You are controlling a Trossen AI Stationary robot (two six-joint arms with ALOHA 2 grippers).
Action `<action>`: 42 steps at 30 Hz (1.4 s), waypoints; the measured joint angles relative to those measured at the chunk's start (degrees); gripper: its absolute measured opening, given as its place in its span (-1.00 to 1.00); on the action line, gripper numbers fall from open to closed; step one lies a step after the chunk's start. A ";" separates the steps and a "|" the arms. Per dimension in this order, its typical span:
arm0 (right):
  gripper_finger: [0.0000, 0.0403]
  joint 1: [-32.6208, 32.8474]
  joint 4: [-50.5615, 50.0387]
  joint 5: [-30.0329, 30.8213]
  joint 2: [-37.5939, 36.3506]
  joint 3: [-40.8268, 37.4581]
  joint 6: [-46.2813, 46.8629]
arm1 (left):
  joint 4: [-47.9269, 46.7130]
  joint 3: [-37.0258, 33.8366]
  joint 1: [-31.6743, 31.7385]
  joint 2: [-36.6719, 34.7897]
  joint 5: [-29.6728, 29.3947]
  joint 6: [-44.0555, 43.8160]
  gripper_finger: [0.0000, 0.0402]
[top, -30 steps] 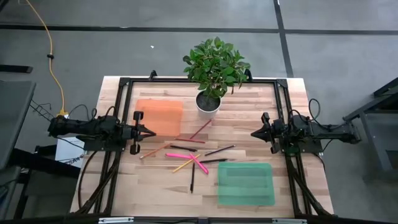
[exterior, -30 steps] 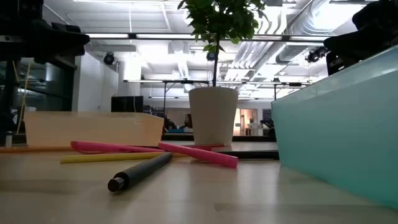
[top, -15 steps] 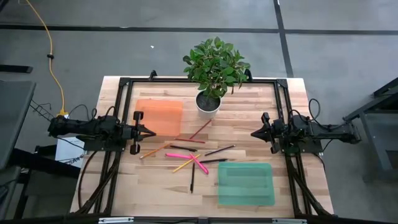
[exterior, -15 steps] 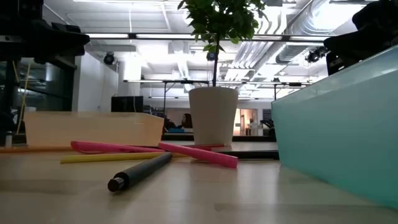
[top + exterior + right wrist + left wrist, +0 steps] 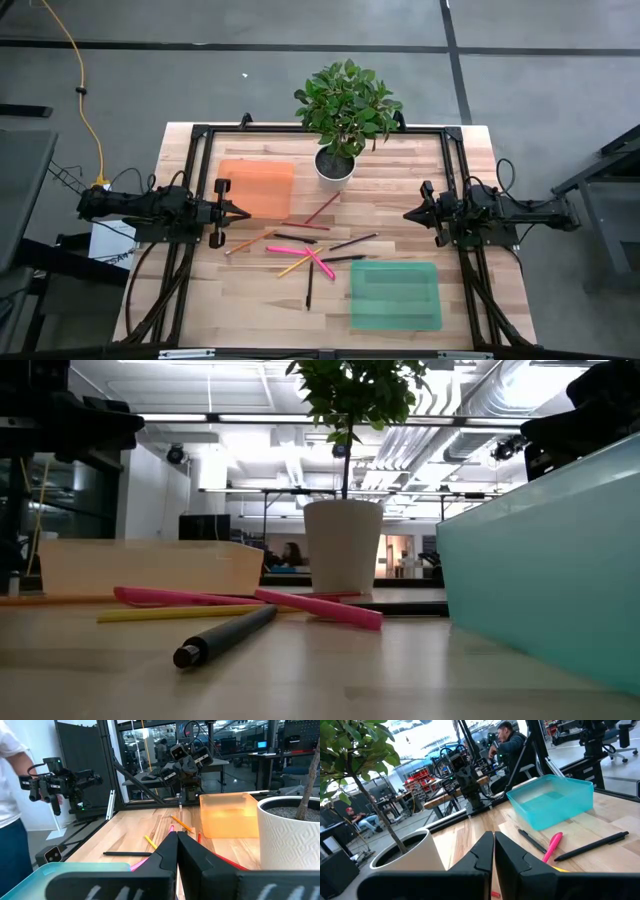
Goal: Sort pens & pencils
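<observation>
The left gripper [image 5: 243, 211] has its jaws pressed together on nothing, hanging at the table's nine o'clock edge with its tip aimed inward. The right gripper [image 5: 408, 213] is likewise closed and empty, at the three o'clock edge, pointing back toward the left one. In each wrist view the two dark fingers meet in a single seam with no stick between them.

Nothing has changed over the last second: both arms sit exactly where they were, the jaws remain closed, and every stick lies as it lay. I judge from this that the sorting has not begun, or that the arms are idling before a first reach.

Between the grippers, around the table's centre, the pens [image 5: 318, 259] and the pencils [image 5: 322, 209] lie mixed in a loose scatter. Two bright pink pens cross near the middle, with a yellow pencil [image 5: 295, 265] running under them and a dark stick [image 5: 309, 286] trailing toward six o'clock. A red pencil angles toward twelve o'clock, near the white pot of the plant [image 5: 346, 105], and an orange-tan pencil [image 5: 248, 241] lies toward eight o'clock.

The orange tray [image 5: 256, 187] sits at about ten o'clock and the green tray [image 5: 395, 294] at about five o'clock; I see no stick in either. The whole sort looks still to be done, and either arm would first have to open its jaws
</observation>
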 joint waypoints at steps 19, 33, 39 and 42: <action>-1.00 -0.09 -0.28 10.07 0.00 0.00 -4.91 | -0.01 0.00 0.00 -0.01 0.00 0.01 -0.97; -1.00 -0.09 0.79 10.05 0.00 0.00 -2.90 | 1.91 0.00 0.00 -0.01 0.02 -2.15 -0.97; -1.00 -0.09 11.05 10.05 0.00 0.00 9.60 | 11.83 0.00 0.00 -0.01 0.00 -9.56 -0.97; -1.00 -0.09 18.63 10.33 0.00 0.00 15.84 | 18.51 0.00 0.00 0.00 0.02 -11.50 -0.97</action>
